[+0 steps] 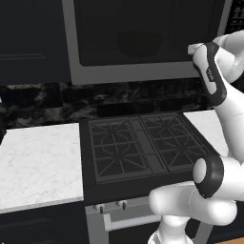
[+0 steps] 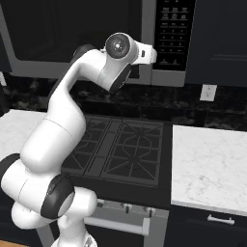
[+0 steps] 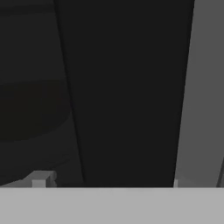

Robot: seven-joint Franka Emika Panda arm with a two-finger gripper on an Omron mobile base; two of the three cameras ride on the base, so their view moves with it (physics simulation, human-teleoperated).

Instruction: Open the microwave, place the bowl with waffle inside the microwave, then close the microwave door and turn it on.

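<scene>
We see the microwave [image 1: 143, 43] mounted high on the far wall above a black stove [image 1: 143, 147], with its door [image 1: 143, 33] shut flat against the frame. In the left base view the dark window fills most of the front, and a silver-grey border runs along its bottom edge. In the right base view the black button panel [image 2: 174, 34] sits at the right end of the appliance, just past the silver-grey strip of the frame.

Our arm reaches up and far toward that front. In the right base view the white wrist ends close against the right part of the door, beside the button panel. From the hand view, the pincer [image 3: 109, 183] is right up against the door: a wide dark vertical bar, the handle [image 3: 127, 87], stands between the two fingertips [image 3: 41, 179], with the pale grey frame to its right. The tips stand wide apart on either side of the bar, and we cannot tell whether they touch it.

A white marble table [image 1: 38, 162] lies left of the stove, and another stretch [image 2: 212, 159] lies to its right. A wall outlet [image 2: 208, 92] sits on the dark backsplash above the right table.
</scene>
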